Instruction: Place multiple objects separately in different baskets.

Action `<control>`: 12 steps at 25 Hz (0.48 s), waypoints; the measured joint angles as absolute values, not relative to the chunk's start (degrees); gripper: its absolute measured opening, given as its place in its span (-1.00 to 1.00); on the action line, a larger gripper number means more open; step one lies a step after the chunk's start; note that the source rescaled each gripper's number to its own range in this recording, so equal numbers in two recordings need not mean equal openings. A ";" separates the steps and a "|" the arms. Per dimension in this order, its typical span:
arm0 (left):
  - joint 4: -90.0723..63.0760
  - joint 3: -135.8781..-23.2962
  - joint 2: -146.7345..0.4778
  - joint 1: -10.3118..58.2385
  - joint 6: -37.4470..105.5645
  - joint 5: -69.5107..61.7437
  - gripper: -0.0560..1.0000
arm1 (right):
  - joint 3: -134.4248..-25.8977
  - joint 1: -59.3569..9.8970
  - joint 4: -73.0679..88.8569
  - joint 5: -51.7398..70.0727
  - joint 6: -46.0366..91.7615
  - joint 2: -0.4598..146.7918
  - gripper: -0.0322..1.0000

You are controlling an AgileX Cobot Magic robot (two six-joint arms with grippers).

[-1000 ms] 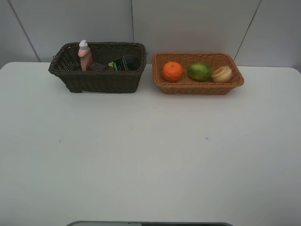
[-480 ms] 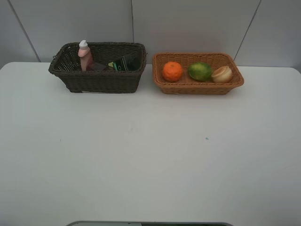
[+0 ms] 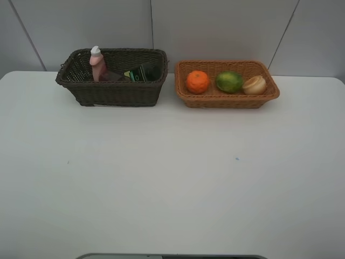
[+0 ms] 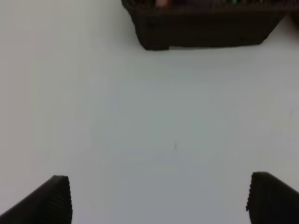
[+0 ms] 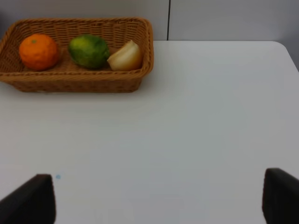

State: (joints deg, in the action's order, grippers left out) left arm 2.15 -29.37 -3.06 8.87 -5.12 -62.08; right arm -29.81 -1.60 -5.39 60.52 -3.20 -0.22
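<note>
With the orange (image 3: pixel 198 81), green fruit (image 3: pixel 229 81) and pale fruit (image 3: pixel 254 84) in the tan basket (image 3: pixel 232 101), and the pink bottle (image 3: pixel 96 63) and green bottle (image 3: pixel 143 72) in the dark basket (image 3: pixel 116 93), sorting looks essentially finished. The left gripper (image 4: pixel 156 198) and right gripper (image 5: pixel 159 198) are spread wide, holding nothing.

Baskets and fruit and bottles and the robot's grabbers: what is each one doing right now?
Dark brown basket: upright, holds bottles.
Pink bottle: leaning inside it.
Dark green bottle: lying inside it.
Orange-tan basket: upright, holds fruit.
Orange, green fruit, pale fruit: resting inside.
Left gripper: open, empty.
Right gripper: open, empty.
</note>
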 joint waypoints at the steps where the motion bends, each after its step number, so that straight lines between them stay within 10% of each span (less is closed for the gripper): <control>1: 1.84 -29.14 -2.15 8.87 -4.12 -61.62 0.94 | -29.81 -1.60 -5.39 60.52 -3.20 -0.22 0.74; 12: -0.84 -28.95 0.42 8.87 -0.75 -61.18 0.94 | -29.81 -1.60 -5.39 60.52 -3.20 -0.22 0.74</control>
